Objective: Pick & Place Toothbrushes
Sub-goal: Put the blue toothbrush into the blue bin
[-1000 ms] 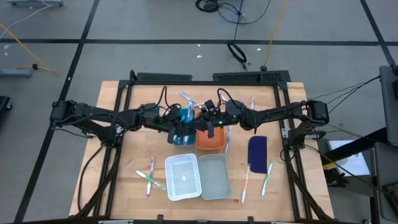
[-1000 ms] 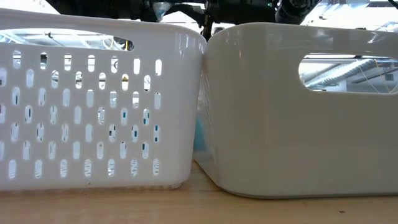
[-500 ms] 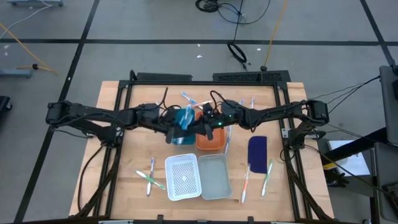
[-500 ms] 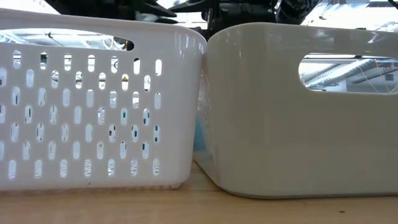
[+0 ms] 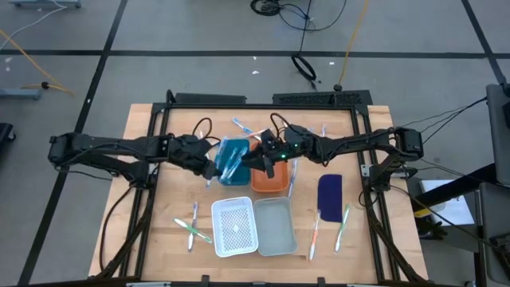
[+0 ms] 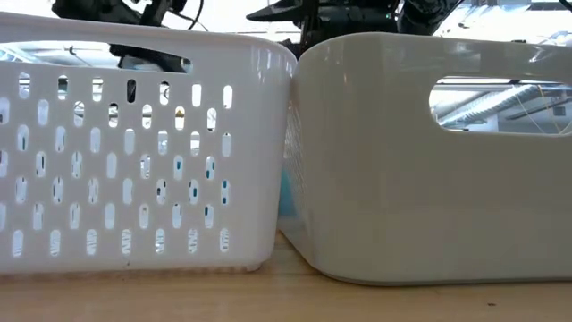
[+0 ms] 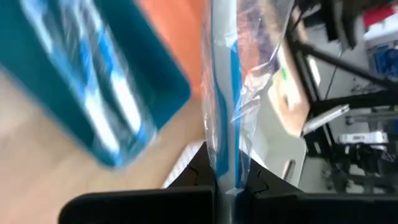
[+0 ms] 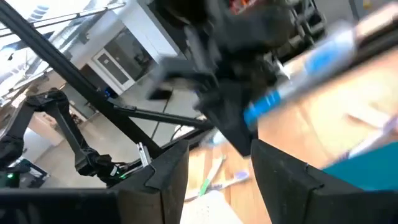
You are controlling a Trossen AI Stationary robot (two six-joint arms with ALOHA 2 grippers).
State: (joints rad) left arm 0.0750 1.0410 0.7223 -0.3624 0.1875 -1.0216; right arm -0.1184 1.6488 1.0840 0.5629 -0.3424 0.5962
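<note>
My left gripper (image 5: 210, 167) is shut on a white-and-blue toothbrush (image 7: 222, 93) in a clear wrapper, beside the left edge of the teal bin (image 5: 233, 159). My right gripper (image 5: 266, 162) stands open over the orange bin (image 5: 269, 179), with nothing between its fingers (image 8: 163, 171). The right wrist view shows the held toothbrush (image 8: 283, 90) farther off, with my left gripper on it. Loose toothbrushes (image 5: 243, 127) lie flat on the table at the near left (image 5: 191, 226), the near right (image 5: 315, 233) (image 5: 343, 226) and behind the bins. My left gripper pinches one end of the toothbrush (image 7: 225, 177), wrapper and all, between its two fingers. The toothbrush sticks straight out ahead of the fingers, lifted clear over the table near the teal bin.
A white perforated basket (image 5: 233, 228) and a pale solid tray (image 5: 276, 226) stand side by side at the near middle. They fill the low view as the basket (image 6: 134, 152) and the tray (image 6: 429, 179). A dark blue flat piece (image 5: 330, 194) lies to the right.
My right gripper has opened and let go of the toothbrush over the bins. My left gripper, still shut on the toothbrush, has drawn back toward the table's left edge and has rolled and tipped as it went.
</note>
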